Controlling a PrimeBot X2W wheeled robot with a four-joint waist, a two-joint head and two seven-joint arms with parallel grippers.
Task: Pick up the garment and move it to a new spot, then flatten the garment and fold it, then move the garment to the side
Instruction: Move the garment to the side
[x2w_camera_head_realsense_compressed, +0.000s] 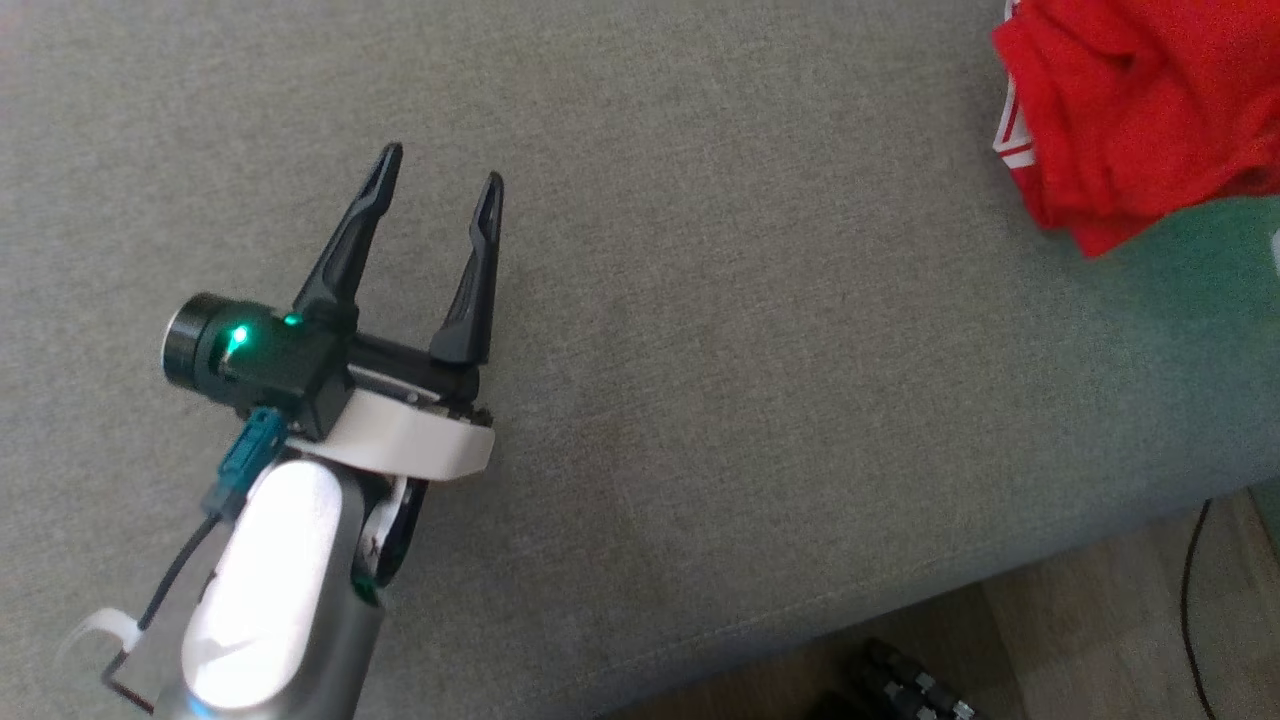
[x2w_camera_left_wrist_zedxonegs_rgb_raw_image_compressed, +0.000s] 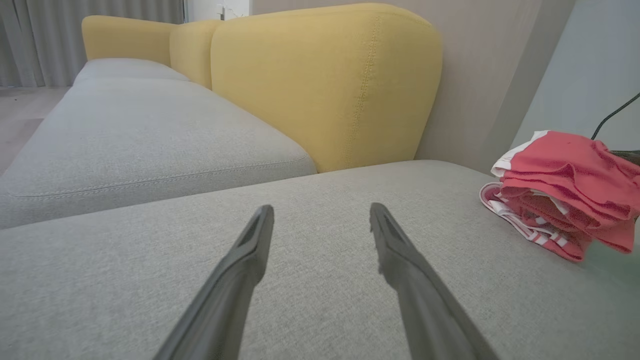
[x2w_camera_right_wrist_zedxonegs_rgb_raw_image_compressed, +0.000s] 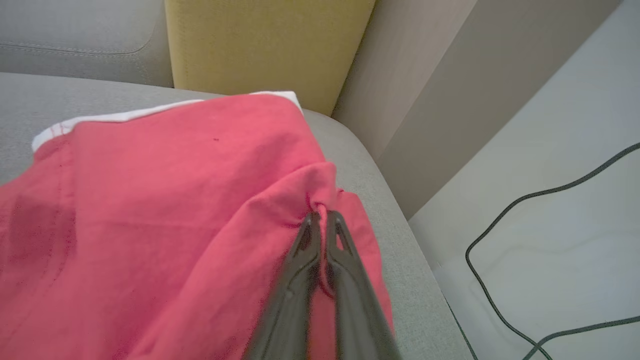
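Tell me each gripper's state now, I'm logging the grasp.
Left gripper: open, holding nothing.
Right gripper: shut on the red garment.

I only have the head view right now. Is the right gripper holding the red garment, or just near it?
Observer: Holding it. The right gripper is shut on a pinched fold of the red garment.
Operator: What's behind the garment?
Observer: A yellow backrest stands just behind it, at the back edge of the grey cushion.
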